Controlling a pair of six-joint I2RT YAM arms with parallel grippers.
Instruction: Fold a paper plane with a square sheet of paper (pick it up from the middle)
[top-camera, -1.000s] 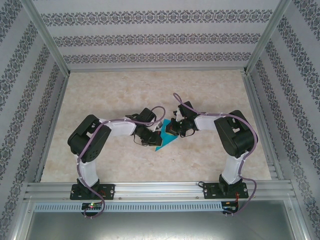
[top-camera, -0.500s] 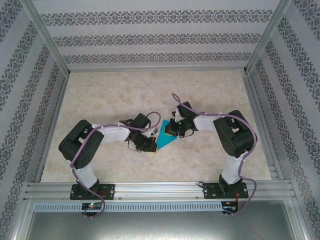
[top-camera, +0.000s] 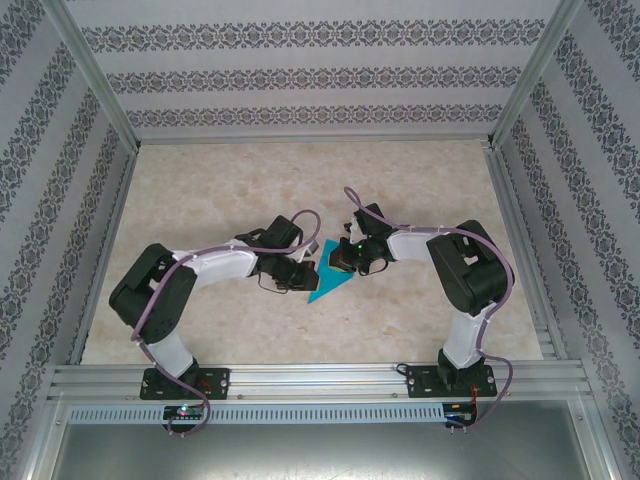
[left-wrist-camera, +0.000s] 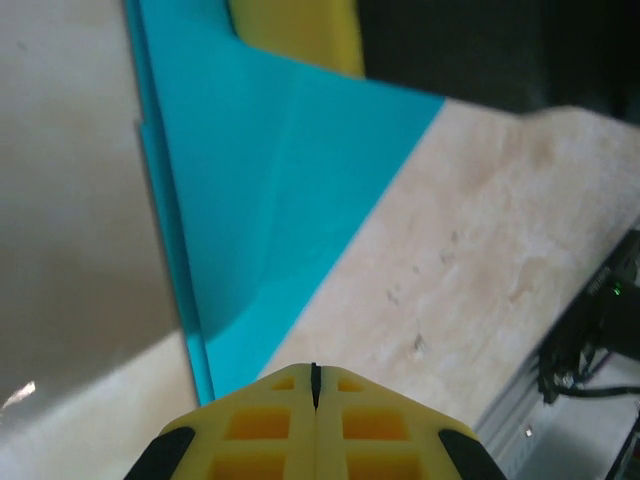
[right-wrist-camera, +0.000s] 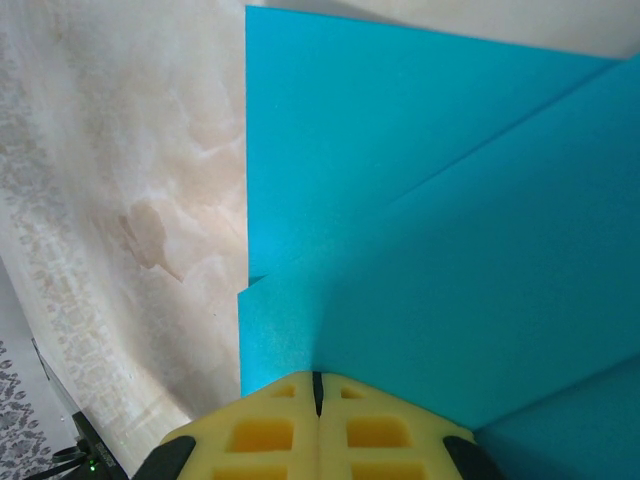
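Observation:
The square sheet of paper (top-camera: 333, 284) lies folded into a teal pointed shape on the marble table, mid-way between the arms, its sharp tip toward the near left. In the left wrist view the paper (left-wrist-camera: 260, 200) shows layered creases and narrows to a tip just ahead of my left gripper (left-wrist-camera: 313, 375), which is shut and hovers just above the table beside that tip. My right gripper (right-wrist-camera: 317, 380) is shut and its tip presses down on the paper (right-wrist-camera: 420, 200) over a crease. From above, the left gripper (top-camera: 306, 279) and the right gripper (top-camera: 339, 266) stand close together over the paper.
Patterned walls and aluminium posts box in the table (top-camera: 300, 180) on three sides. A metal rail (top-camera: 320, 380) runs along the near edge by the arm bases. Rail and cables (left-wrist-camera: 585, 370) show at the left wrist view's lower right.
The left arm's elbow has swung out to the left and lower while its gripper lifted slightly at the paper's near edge. The right arm and the paper stay put.

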